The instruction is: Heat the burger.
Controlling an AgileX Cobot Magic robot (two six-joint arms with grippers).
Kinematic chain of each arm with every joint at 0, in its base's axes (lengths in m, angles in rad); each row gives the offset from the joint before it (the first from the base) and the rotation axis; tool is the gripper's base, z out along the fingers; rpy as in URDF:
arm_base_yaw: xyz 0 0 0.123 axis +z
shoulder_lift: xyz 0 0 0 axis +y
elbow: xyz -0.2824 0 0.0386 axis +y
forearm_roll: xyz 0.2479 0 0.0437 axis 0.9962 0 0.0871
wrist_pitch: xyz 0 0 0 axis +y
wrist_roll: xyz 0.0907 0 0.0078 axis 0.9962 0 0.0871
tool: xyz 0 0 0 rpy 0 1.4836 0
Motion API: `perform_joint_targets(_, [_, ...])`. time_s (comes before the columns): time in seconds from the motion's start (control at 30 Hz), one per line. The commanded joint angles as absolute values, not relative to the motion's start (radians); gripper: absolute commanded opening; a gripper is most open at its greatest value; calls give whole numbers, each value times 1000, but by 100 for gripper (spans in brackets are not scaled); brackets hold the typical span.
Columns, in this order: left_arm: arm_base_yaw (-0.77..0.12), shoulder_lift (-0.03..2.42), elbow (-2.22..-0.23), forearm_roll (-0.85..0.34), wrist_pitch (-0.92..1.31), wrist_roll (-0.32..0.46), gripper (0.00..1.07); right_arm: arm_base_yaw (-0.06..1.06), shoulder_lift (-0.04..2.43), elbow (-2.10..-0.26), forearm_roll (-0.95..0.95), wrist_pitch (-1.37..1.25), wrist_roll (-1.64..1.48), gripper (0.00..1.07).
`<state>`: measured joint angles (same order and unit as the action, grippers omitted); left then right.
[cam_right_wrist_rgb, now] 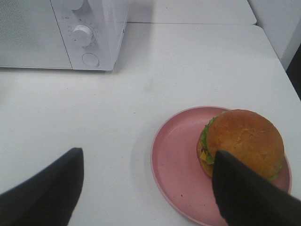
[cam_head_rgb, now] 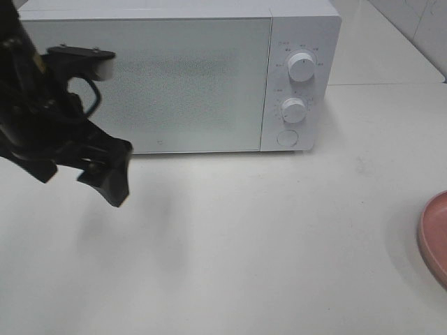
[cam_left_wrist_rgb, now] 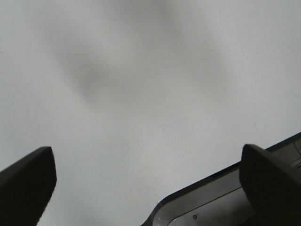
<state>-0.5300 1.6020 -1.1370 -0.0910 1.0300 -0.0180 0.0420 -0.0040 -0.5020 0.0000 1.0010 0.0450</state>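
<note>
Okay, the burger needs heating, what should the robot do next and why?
Probably open the microwave with the left gripper: its door looks shut, that gripper is open and empty beside it, and the burger sits on the plate.

On the surface (cam_head_rgb: 279,237) before me: one white microwave (cam_head_rgb: 174,77) carrying two round dials (cam_head_rgb: 301,66) and one round button (cam_head_rgb: 286,138); one pink plate (cam_right_wrist_rgb: 178,160); one burger (cam_right_wrist_rgb: 242,141). Two sets of jaws are mine, one per arm, four dark fingers (cam_right_wrist_rgb: 47,193) in all.
</note>
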Motion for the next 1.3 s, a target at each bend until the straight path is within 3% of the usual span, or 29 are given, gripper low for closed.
perform_joint_targets(0.03, [-470,1563,-1133,-92,1069,-31,98,36,-31,-499,0,993,34,75])
perform_joint_targets(0.07, [-409,1534,-1133,-94,1090,-31,98,36,-31,-499,0,993,34,75])
perform_joint_targets(0.1, [-409,1534,-1133,-94,1090,-31,98,36,-31,-499,0,993,34,75])
perform_joint_targets(0.27, [-242,1439,-1133,-82,1174,-31,98,36,-31,-499,0,993,34,75])
perform_joint_targets(0.53, [-87,1295,-1115,-51,1264,-31,98,36,-31,-499,0,993,34,75])
perform_joint_targets(0.7, [-39,1150,-976,-51,1230,-31,98,36,-31,-499,0,993,34,75])
perform_joint_targets(1.0, [-35,845,-664,-45,1146,-29,98,36,-31,-499,0,993,34,75])
perform_joint_targets(1.3, [-35,529,-520,-50,1071,-25,98,36,-31,-499,0,993,34,75])
